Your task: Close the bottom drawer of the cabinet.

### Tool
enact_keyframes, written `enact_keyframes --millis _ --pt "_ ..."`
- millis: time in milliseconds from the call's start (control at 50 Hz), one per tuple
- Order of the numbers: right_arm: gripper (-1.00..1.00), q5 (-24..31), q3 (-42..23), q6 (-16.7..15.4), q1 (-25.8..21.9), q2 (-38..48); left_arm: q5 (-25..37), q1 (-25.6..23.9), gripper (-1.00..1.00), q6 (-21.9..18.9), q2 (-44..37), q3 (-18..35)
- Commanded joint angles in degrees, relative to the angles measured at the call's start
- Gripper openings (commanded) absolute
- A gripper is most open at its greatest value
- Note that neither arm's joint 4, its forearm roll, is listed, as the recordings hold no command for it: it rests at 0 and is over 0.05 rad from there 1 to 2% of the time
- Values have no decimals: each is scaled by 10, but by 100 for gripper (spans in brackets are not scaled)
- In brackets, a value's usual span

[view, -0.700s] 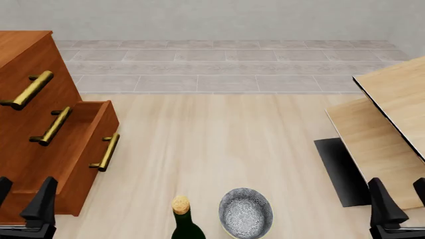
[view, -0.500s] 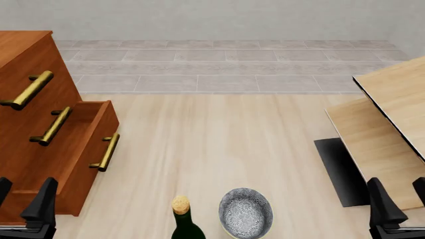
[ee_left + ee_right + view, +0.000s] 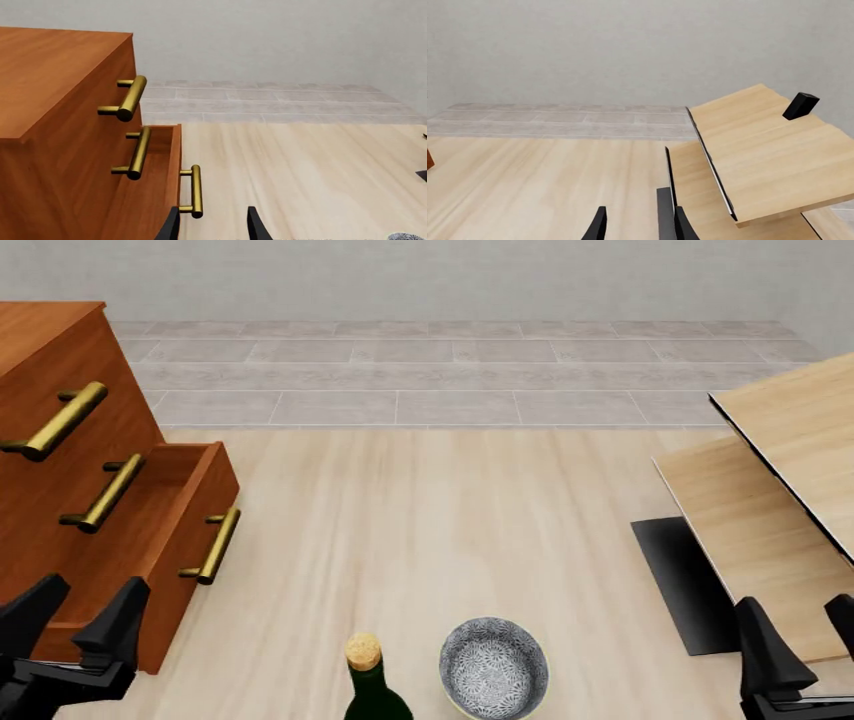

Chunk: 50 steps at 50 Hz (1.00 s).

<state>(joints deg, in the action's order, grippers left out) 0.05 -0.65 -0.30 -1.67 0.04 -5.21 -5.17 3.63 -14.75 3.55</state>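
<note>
My left gripper [image 3: 74, 612] hangs low and just in front of the near end of the large reddish-brown wooden cabinet [image 3: 54, 440], its two black tapered fingers [image 3: 116, 622] spread apart with nothing between them, tilted slightly toward the cabinet. My right gripper [image 3: 798, 640] sits far across from the cabinet, black fingers parted and empty, pointing forward beside slanted pale light-wood panels [image 3: 781, 490] with dark edges. Between my grippers, nearer than the cabinet's drawers, stand a dark green glass bottle with a tan cork [image 3: 366, 680] and a round grey speckled bowl [image 3: 494, 668]. The lowest drawer with its flat smooth front and brass bar handle [image 3: 214, 545] juts out of the cabinet, standing open beyond my left fingertips. Above it, two more brass cylindrical handles [image 3: 104, 493] sit on flush drawer fronts. Grey stone tiles [image 3: 454, 375] lie beyond the cabinet.
</note>
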Motion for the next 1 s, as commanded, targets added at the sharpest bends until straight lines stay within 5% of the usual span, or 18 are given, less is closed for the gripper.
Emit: enact_keyframes --millis 20,680,1000 --pt "100 -2 1 -2 -3 0 -54 -27 100 19 -79 6" --pt "100 -5 -1 -3 -11 0 -186 -101 100 78 -177 -35" --pt "100 -9 0 -7 -14 0 -356 -97 100 76 -384 -35"
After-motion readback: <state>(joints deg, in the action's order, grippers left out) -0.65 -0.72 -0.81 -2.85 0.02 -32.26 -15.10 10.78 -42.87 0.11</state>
